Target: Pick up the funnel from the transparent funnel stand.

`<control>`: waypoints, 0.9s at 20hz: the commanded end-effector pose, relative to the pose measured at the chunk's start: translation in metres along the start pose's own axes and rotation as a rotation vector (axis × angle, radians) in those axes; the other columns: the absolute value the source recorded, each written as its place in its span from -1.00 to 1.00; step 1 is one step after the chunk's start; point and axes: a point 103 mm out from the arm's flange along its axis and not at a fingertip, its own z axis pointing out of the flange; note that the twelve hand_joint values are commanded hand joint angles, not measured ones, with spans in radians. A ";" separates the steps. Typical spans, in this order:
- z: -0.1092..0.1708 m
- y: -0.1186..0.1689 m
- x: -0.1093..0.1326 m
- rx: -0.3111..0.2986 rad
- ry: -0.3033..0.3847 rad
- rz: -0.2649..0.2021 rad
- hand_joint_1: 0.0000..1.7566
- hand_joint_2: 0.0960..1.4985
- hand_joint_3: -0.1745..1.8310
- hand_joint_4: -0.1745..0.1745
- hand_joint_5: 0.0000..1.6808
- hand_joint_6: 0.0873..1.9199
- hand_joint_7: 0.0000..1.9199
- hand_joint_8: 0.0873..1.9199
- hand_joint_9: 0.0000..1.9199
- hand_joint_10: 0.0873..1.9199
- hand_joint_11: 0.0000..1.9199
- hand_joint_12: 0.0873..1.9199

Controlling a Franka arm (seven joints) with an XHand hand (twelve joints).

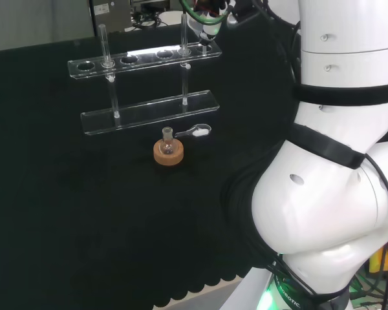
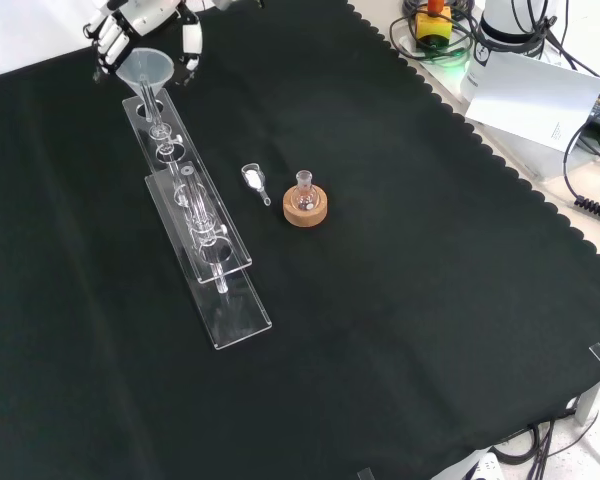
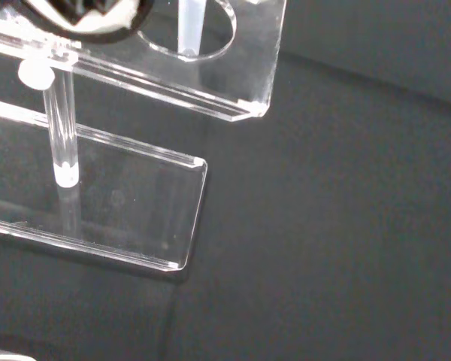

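While no writing can be read on any of the ware, the pieces can be counted, and in the front view they run from near to far up the black cloth [image 2: 400, 300]. Nearest lies the long base plate of one transparent funnel stand [image 2: 195, 215], whose upper shelf, carried on clear posts, has a row of round holes and reaches away toward the far left. Just right of the stand's middle sits one small clear scoop [image 2: 253, 178] holding something white, and right of that, close beside it, one small round flask [image 2: 304, 188] stands upright in one cork ring [image 2: 306, 210]. At the far end of the shelf one clear funnel [image 2: 147, 68] stands with its stem down through the last hole and its wide mouth upward. Around that mouth is the hand [image 2: 130, 25], black and white, its fingers curled down on the left side of the rim and the thumb on the right; whether they touch the rim I cannot tell. From the head view the funnel [image 1: 205, 29] is at the stand's right end, under the hand's fingers, with the arm's white links [image 1: 336, 161] large at the right. Up close, the wrist view shows the funnel's stem [image 3: 189, 26] passing through the end hole of the shelf.
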 end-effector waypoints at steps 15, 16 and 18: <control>-0.075 -0.111 0.019 -0.087 -0.066 0.065 -0.08 -0.14 -0.18 -0.14 -0.47 -1.00 -0.62 -0.35 -0.47 -0.42 -0.74 0.39; -0.077 -0.117 0.022 -0.088 -0.068 0.066 -0.08 -0.14 -0.18 -0.14 -0.47 -1.00 -0.62 -0.35 -0.47 -0.42 -0.74 0.39; -0.080 -0.127 0.028 -0.089 -0.066 0.067 -0.08 -0.14 -0.18 -0.14 -0.47 -1.00 -0.62 -0.35 -0.47 -0.42 -0.74 0.39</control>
